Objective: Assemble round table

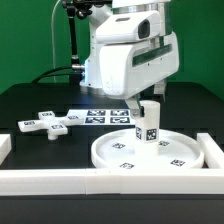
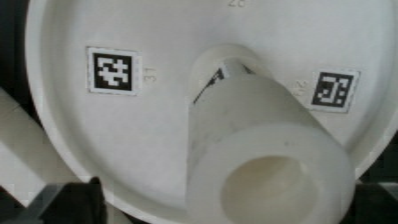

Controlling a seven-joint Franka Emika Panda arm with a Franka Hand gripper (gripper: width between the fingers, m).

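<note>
Standing upright near the middle of the round disc [image 1: 150, 152], the short post [image 1: 148, 122] is seen with a square tag on its side. The disc lies on the black table [image 1: 40, 100], against the white border wall [image 1: 60, 178] at the table's front edge and near the corner on the exterior view's right. The gripper [image 1: 146, 100] is held at the top of the post, its jaws spread wide around it and not closed. In the wrist view the post [image 2: 267, 150] is shown end-on, with two tags visible on the disc [image 2: 160, 120] beside it. The cross-shaped piece [image 1: 52, 122] lies flat farther toward the exterior view's left, apart from the disc. The marker board [image 1: 105, 116] lies behind the disc.
</note>
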